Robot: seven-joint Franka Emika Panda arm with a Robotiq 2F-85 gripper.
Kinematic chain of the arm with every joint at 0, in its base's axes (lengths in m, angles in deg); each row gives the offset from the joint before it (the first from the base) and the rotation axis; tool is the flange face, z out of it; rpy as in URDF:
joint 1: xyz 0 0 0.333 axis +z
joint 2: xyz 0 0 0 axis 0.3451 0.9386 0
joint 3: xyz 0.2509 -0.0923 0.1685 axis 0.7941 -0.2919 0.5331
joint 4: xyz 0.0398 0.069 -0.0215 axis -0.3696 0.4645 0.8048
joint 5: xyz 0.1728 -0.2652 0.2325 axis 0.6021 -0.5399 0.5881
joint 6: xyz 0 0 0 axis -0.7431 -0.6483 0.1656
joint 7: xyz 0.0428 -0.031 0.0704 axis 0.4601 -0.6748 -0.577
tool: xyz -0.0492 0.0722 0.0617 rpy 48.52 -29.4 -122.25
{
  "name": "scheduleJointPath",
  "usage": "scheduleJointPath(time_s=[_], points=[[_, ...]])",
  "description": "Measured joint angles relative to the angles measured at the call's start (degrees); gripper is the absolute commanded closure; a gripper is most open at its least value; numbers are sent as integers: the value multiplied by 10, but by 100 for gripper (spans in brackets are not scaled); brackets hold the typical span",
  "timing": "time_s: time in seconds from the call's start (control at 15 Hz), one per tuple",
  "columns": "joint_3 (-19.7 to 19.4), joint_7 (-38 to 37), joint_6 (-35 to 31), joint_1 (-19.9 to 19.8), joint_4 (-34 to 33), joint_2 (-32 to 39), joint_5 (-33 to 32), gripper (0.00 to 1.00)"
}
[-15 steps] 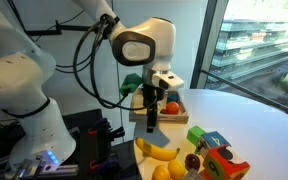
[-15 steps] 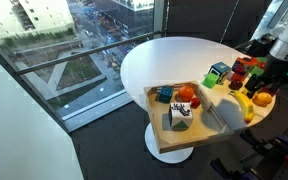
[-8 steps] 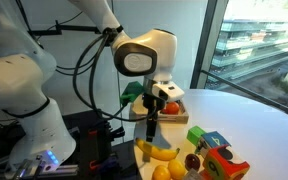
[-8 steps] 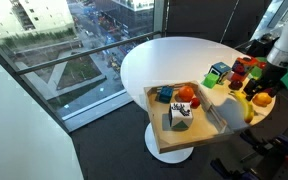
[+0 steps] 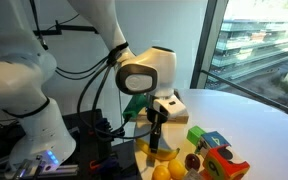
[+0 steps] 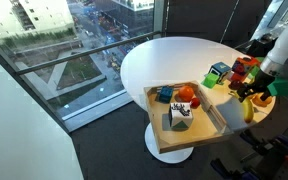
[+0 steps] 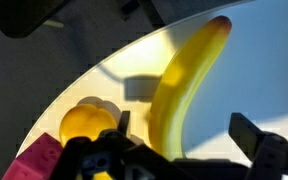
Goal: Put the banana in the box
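The banana (image 7: 187,75) lies on the white table near its edge, curved and yellow, and also shows in both exterior views (image 5: 165,155) (image 6: 247,109). My gripper (image 7: 184,140) is open and low over it, its fingers still above the banana. In the exterior views the gripper (image 5: 155,144) (image 6: 252,94) points down at the banana. The box (image 6: 152,118) is a light-wood tray beside the banana holding a few small items; in an exterior view it (image 5: 178,114) sits just behind the gripper, partly hidden.
Colourful toy blocks (image 5: 215,150) (image 6: 230,72) stand close to the banana. Round yellow-orange fruits (image 5: 162,172) (image 7: 85,122) lie beside it near the table edge. A pink block (image 7: 39,162) is at the wrist view's lower left. A window runs behind the table.
The gripper has come down from above the table until its open fingers are a little above the banana. The banana and box have not moved.
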Motion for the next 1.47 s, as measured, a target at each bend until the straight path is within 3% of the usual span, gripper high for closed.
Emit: scheduleJointPath(time_s=[0.4,0.47,0.6,1.0,1.47], points=[[-30,-22,-60,17,-1,55,-10,4],[-37,-23,-63,23,-2,63,-10,25],[-53,-24,-73,37,-4,78,-10,31],[-92,-31,-87,82,-13,92,-10,81],[-97,-32,-76,105,-15,58,-10,84]])
